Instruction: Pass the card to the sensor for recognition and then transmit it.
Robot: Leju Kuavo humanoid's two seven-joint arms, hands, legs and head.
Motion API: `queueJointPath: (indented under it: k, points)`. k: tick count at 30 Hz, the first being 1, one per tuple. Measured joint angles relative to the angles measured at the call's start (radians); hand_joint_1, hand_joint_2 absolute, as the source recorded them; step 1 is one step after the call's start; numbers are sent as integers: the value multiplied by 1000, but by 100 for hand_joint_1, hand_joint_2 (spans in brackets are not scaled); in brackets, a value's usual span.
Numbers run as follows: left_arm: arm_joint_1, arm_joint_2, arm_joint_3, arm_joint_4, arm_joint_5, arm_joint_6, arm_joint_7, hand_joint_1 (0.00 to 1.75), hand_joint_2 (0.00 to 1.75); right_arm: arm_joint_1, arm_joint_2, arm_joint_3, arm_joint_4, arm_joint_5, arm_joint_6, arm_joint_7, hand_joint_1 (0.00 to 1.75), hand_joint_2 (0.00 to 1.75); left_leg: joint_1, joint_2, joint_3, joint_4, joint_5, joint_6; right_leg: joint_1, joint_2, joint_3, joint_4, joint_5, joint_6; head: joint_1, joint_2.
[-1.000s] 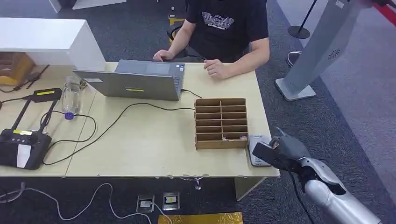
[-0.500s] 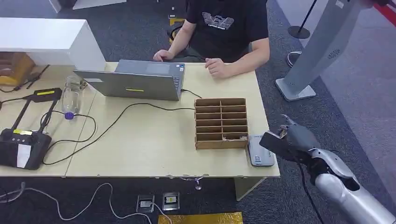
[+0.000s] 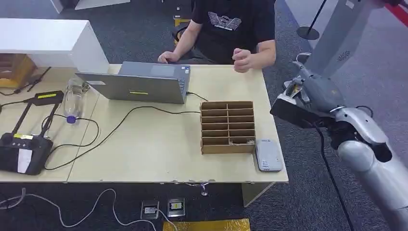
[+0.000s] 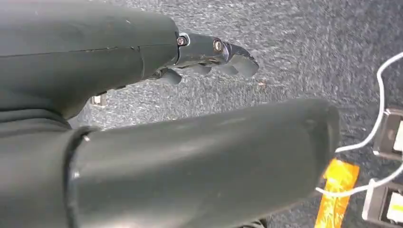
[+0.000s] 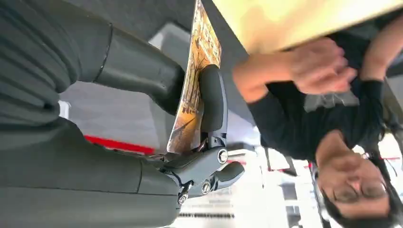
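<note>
At right of the head view, off the surface's (image 3: pixel 159 144) edge, my right hand (image 3: pixel 308 98) pinches the card (image 5: pixel 194 90) between thumb and fingers (image 5: pixel 212 102), well above the sensor (image 3: pixel 268 155) at lower center. A person's hand (image 3: pixel 244 59) hovers nearby; the thin pinch could slip during handover. My left hand (image 4: pixel 209 57) hangs empty, fingers apart.

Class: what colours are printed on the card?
The card shows a yellow-orange and brown pattern, clearest in the right wrist view.
</note>
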Motion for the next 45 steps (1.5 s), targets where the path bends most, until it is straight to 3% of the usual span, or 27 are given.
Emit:
queueJointPath:
  k: [8,14,17,18,19,21,30,31,32,33,39,40,45]
  points:
    - [-5,0,-14,0,-10,4,14,0,0,-170,154,79,263,101,-86,-99,175,175,0,-1,0,0,1,-2,0,0,-1,2,0,0,0,0]
    - [-5,0,-14,0,-10,4,14,0,0,-172,157,80,267,103,-88,-100,175,175,0,-1,0,0,1,-2,0,0,-1,2,0,0,0,0]
    - [-6,0,-20,0,-12,5,17,0,0,-191,192,95,330,114,-101,-113,175,175,0,-2,-1,0,1,-2,0,-2,-1,2,-1,-1,0,0]
    - [-6,0,-26,0,-13,3,17,0,0,-204,212,105,368,122,-107,-115,175,175,0,-3,-1,0,2,-2,0,-3,-1,3,-1,-1,0,0]
    - [-7,13,-34,0,-16,-5,16,0,0,-255,290,136,519,153,-145,-135,175,175,0,-2,-1,0,2,-2,0,-2,-2,3,-1,-2,-1,0]
    - [-7,16,-35,0,-17,-8,15,0,0,-278,328,146,600,170,-164,-156,175,175,0,-2,-1,0,2,-3,0,-3,-2,4,-1,-2,0,0]
    - [-6,18,-44,0,-20,-11,15,0,0,-311,391,169,752,182,-177,-165,175,175,0,-3,-1,0,2,-3,0,-3,-2,4,-1,-2,0,0]
    - [-6,18,-46,0,-20,-11,15,0,0,-313,396,172,764,182,-178,-165,159,175,0,-2,-1,0,2,-3,0,-3,-2,4,-1,-2,0,0]
    - [-6,18,-51,0,-21,-11,15,0,0,-317,400,176,779,183,-179,-165,10,175,0,-2,-1,0,2,-3,0,-2,-2,4,-1,-2,0,0]
    - [-6,18,-53,0,-21,-11,15,0,0,-319,402,178,789,184,-180,-165,0,175,0,-2,-1,0,2,-3,0,-3,-2,4,-1,-2,0,0]
    - [-5,18,-56,0,-19,-6,15,0,0,-317,404,186,818,213,-197,-155,0,175,0,-2,0,0,2,-3,0,-2,-3,3,-1,-2,0,0]
    - [-5,18,-56,0,-18,-5,15,0,0,-313,403,186,818,213,-189,-146,0,0,0,-2,0,0,2,-3,0,-2,-3,3,-1,-2,0,0]
    - [-4,18,-56,0,-6,-1,15,0,0,-285,384,184,774,195,-158,-105,0,0,0,-2,0,0,2,-3,0,-1,-3,3,-1,-2,0,0]
